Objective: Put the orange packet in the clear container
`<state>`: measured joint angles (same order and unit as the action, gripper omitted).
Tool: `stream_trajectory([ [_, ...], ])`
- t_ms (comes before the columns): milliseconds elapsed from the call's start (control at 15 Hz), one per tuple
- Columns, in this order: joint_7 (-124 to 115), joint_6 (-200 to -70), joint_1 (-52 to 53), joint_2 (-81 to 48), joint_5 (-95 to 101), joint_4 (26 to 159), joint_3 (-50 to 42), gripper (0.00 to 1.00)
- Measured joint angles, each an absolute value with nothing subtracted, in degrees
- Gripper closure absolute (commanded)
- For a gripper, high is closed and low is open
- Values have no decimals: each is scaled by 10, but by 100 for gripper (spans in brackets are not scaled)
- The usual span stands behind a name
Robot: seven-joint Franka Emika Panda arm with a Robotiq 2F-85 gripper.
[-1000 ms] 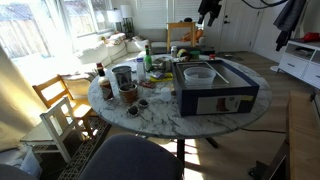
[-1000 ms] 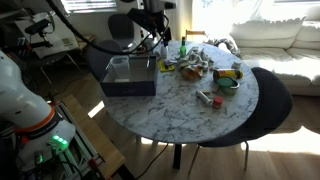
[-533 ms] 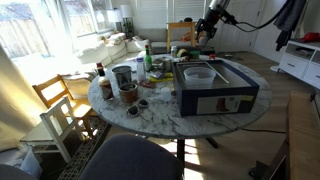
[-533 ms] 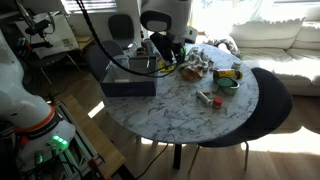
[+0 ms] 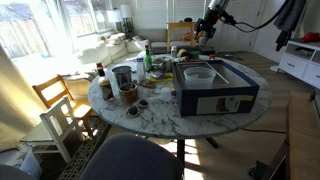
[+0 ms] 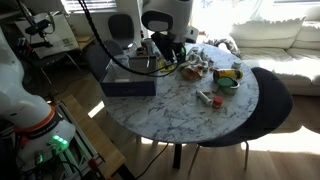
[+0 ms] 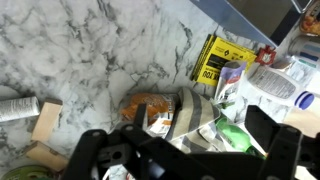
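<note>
The orange packet [image 7: 148,106] lies flat on the marble table in the wrist view, partly under a striped wrapper [image 7: 192,110] in a pile of snacks. My gripper [image 7: 185,150] is open, its dark fingers spread wide well above this pile, holding nothing. In both exterior views the gripper [image 5: 203,31] [image 6: 166,50] hangs over the clutter at the table's far side, beside the dark blue box [image 5: 218,95]. The clear container [image 5: 197,73] sits inside that box; the arm partly hides it [image 6: 138,66].
A yellow packet [image 7: 214,60], a green bottle [image 7: 236,134] and white wrappers crowd around the orange packet. A metal can [image 5: 122,77], bottles and small jars stand on the table's other side. Chairs surround the round marble table [image 6: 200,120].
The arm swung down from above the table toward the snack pile beside the blue box one second ago. Over the last half second it has held still.
</note>
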<state>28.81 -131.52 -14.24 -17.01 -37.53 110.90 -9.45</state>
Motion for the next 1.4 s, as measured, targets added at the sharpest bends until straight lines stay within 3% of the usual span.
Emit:
stream_trajectory([
  [467, 208, -1277, -164, -204, -389, 1054, -92, 0],
  [1333, -115, -1197, -225, -459, -408, 785, -90, 0],
  [1400, -137, -1191, -227, -473, -409, 766, -89, 16],
])
